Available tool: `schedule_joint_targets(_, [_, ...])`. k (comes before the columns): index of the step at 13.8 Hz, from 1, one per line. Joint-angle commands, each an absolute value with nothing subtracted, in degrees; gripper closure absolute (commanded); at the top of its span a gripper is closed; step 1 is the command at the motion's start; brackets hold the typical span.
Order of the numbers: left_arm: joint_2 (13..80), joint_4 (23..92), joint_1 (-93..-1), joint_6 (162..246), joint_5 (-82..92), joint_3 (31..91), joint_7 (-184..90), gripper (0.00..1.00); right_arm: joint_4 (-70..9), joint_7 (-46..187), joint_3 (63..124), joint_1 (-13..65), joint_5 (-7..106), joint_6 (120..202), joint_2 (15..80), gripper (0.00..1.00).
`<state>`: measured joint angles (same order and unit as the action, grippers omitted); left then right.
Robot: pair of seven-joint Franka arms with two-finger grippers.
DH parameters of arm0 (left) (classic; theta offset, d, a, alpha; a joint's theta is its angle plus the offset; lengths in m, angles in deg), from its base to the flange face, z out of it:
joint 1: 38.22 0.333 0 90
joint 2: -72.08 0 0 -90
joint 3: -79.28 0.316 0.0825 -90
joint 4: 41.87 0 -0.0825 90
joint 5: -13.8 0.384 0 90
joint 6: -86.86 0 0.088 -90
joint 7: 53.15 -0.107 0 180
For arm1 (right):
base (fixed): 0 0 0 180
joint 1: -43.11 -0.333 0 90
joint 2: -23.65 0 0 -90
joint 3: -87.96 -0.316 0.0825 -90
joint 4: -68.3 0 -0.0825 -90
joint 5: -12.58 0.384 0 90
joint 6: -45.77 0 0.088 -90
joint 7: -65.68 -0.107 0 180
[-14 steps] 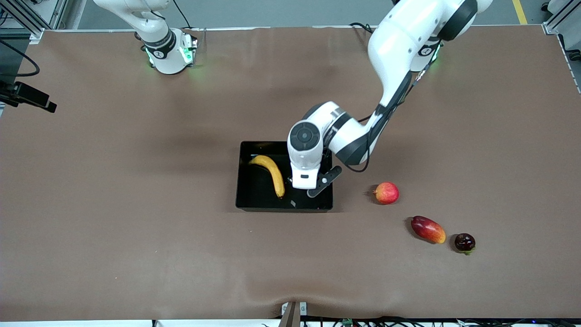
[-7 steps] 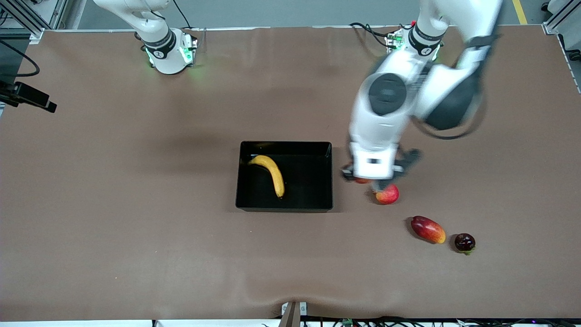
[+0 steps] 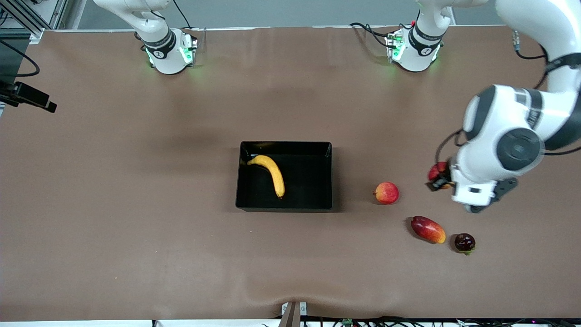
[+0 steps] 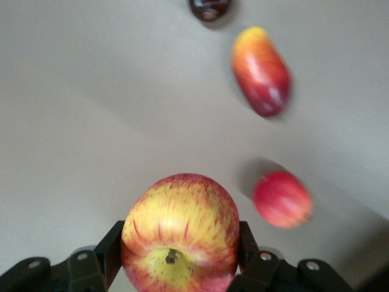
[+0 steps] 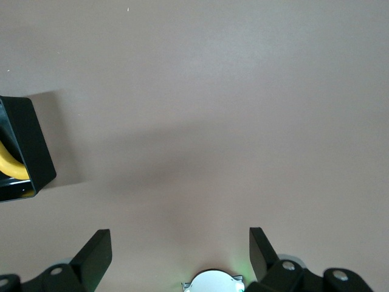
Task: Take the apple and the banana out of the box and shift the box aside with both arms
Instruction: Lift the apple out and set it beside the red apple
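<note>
My left gripper (image 3: 439, 178) clamps a red-yellow apple (image 4: 180, 222) over open worktop (image 3: 136, 204) near the mango (image 3: 428, 229), while my right gripper (image 5: 180, 249) waits with fingers wide, clear of the box (image 3: 283, 208) corner.

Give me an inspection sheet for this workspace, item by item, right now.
Surface: brown table cover, straight at the edge nearest the front camera.
Job's things: banana lies in the black box; table apple beside the box, toward the left arm's end; held apple off the table.
Clutter: mango and dark purple fruit, nearer the front camera than the table apple.
Grippers: left gripper shut on the held apple; right gripper open, waiting over the cover.
Cables: black cables by the left arm's base.
Surroundings: black device at the right arm's end.
</note>
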<state>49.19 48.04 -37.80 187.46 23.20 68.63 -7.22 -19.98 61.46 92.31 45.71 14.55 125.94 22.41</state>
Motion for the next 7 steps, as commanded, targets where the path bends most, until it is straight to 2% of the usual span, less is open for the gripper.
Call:
schedule_joint_targets(1, [51.34,59.0,-29.72,197.91,23.47,67.86,-14.88,1.0,-19.85,61.37,91.65,46.62,15.39,125.48,22.33,0.0])
schedule_joint_targets(4, [47.06,63.5,-25.66,208.9,23.99,68.03,-17.64,1.0,-19.85,61.37,91.65,46.97,15.39,125.48,22.42,0.0])
schedule_joint_targets(7, [41.16,63.51,-24.25,216.04,28.99,68.3,-17.55,1.0,-19.85,61.37,91.65,46.89,15.39,125.48,22.42,0.0])
